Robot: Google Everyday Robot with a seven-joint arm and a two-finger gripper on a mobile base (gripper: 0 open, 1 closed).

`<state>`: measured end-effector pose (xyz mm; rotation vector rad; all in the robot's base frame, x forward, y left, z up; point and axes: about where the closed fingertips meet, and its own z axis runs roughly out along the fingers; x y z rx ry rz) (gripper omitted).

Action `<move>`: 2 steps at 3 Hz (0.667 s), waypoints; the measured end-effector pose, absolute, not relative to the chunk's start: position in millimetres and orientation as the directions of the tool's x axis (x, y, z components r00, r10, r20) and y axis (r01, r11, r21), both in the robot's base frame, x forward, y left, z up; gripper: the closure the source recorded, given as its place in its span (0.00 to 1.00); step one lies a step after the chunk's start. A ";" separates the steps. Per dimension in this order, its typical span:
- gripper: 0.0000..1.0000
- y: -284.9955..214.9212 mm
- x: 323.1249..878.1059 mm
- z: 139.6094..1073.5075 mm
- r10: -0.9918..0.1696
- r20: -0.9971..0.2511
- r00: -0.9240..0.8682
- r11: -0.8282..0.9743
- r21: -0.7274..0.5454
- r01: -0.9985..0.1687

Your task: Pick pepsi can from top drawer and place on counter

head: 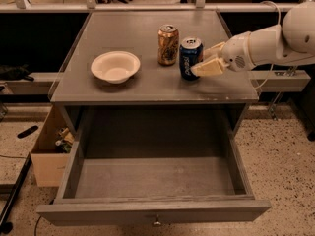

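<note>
Pepsi can point(191, 58) upright on counter point(147, 85), beside gold can point(168, 44) | drawer point(152, 178) open | gripper point(204, 61) at can's right side, hold cannot be told | advice: release fully, withdraw rightward, level and slow, without tipping it.

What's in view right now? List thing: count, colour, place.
Counter: 1, grey, top of the cabinet.
Pepsi can: 1, dark blue, upright on the counter, right of centre.
Gold can: 1, gold-brown, upright on the counter, just left of the pepsi can.
Bowl: 1, white, on the counter, left side.
Drawer: 1, grey, pulled open below the counter, nothing visible inside.
Knob: 1, metal, on the drawer front.
Box: 1, cardboard, on the floor left of the cabinet.
Arm: 1, white, reaching in from the right.
Gripper: 1, cream, at the pepsi can's right side.
</note>
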<state>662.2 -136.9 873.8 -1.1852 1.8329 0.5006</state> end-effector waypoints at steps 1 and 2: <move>0.15 -136.9 662.2 873.8 -0.526 -0.834 -0.166 0.465 -0.119 -0.877; 0.00 -136.8 662.3 873.8 -0.526 -0.834 -0.166 0.465 -0.119 -0.877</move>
